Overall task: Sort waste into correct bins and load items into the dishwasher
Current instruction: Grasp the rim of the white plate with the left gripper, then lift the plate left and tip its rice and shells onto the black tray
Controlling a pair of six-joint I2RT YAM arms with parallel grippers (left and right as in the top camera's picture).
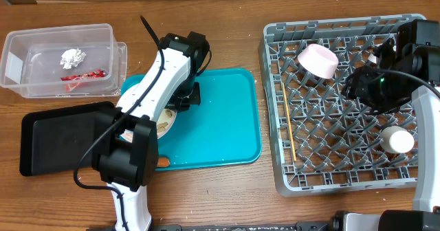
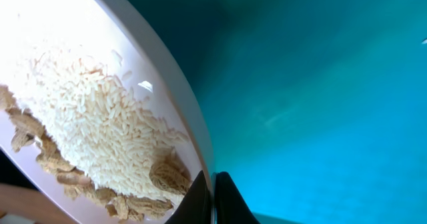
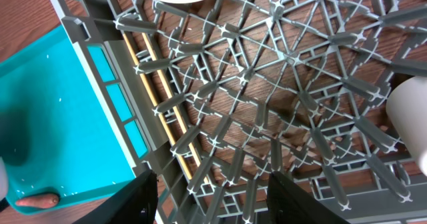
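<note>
My left gripper [image 2: 213, 199] is shut on the rim of the white plate [image 2: 100, 44], which holds white rice [image 2: 100, 124] and beige nuts [image 2: 60, 167] over the teal tray. In the overhead view the plate [image 1: 166, 123] peeks out under the left arm. My right gripper [image 3: 212, 191] is open and empty above the grey dish rack [image 1: 275, 86]. The rack holds two bowls [image 1: 317, 60] [image 1: 397, 140] and the chopsticks [image 1: 289, 128], which also show in the right wrist view [image 3: 160, 111]. The clear tub [image 1: 20, 45] holds the paper ball [image 1: 72, 56] and red wrapper [image 1: 83, 75]. The black tray [image 1: 58, 138] lies front left.
The teal serving tray [image 1: 220, 121] lies between the bins and the rack. A small orange carrot [image 1: 163, 163] rests at its front edge, also seen in the right wrist view [image 3: 37, 199]. The left arm [image 1: 148, 93] stretches over the tray's left side.
</note>
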